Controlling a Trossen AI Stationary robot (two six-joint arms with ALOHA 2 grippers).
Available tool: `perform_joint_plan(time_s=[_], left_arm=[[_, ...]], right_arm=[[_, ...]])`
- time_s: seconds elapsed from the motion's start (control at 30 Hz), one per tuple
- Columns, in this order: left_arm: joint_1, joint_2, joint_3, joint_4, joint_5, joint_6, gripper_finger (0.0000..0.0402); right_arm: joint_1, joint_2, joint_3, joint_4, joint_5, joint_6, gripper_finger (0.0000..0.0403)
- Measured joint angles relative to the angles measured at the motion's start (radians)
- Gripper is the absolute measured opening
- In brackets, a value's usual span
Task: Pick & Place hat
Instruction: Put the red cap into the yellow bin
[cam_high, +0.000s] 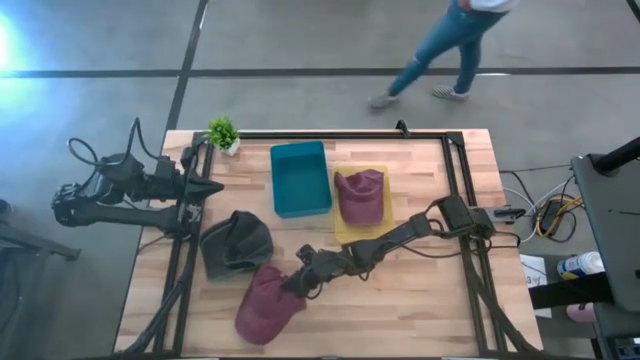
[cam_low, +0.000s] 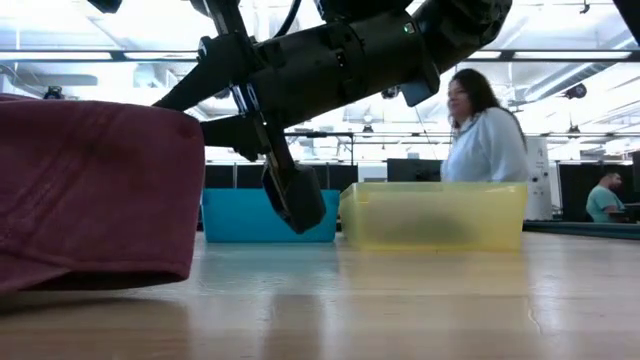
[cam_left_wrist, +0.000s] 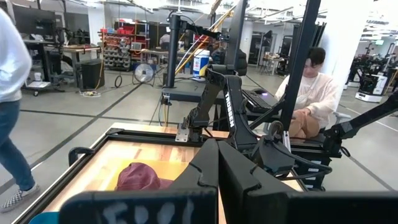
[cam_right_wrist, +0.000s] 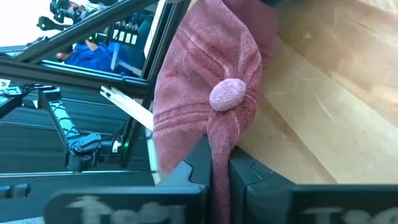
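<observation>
A maroon hat (cam_high: 266, 308) lies on the table near its near edge and fills the left of the low view (cam_low: 90, 190). My right gripper (cam_high: 300, 283) reaches it from the right and is shut on its cloth (cam_right_wrist: 219, 168). A grey hat (cam_high: 236, 243) lies on the wood just beyond it. A second maroon hat (cam_high: 360, 195) sits inside a yellow bin (cam_high: 381, 172), next to a teal bin (cam_high: 300, 178). My left gripper (cam_high: 208, 186) waits shut at the table's left edge, touching nothing. My right gripper pinches a raised fold of the maroon hat's crown (cam_right_wrist: 217, 140) between its two fingers, just beside the top button (cam_right_wrist: 227, 93). The fingers come in low, slanting from the table's right and far side. The hat's rim (cam_low: 90, 278) rests on the table.
A small potted plant (cam_high: 222, 132) stands at the far left corner. Black frame rails (cam_high: 455, 180) run along the table's sides. Bare wood lies near the right of the near edge (cam_high: 400, 300). People show in the room beyond, one standing (cam_low: 485, 140) behind the bins.
</observation>
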Motion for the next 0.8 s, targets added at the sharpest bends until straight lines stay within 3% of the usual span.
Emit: perform_joint_plan(time_s=[0.53,0.8], left_arm=[[0.000,0.000,0.000,0.000,0.000,0.000,0.0000],[0.000,0.000,0.000,0.000,0.000,0.000,0.0000]], right_arm=[[-0.021,-0.092,0.002,-0.063,0.151,-0.066,0.0009],[-0.031,-0.113,0.002,-0.129,0.161,-0.057,0.0009]])
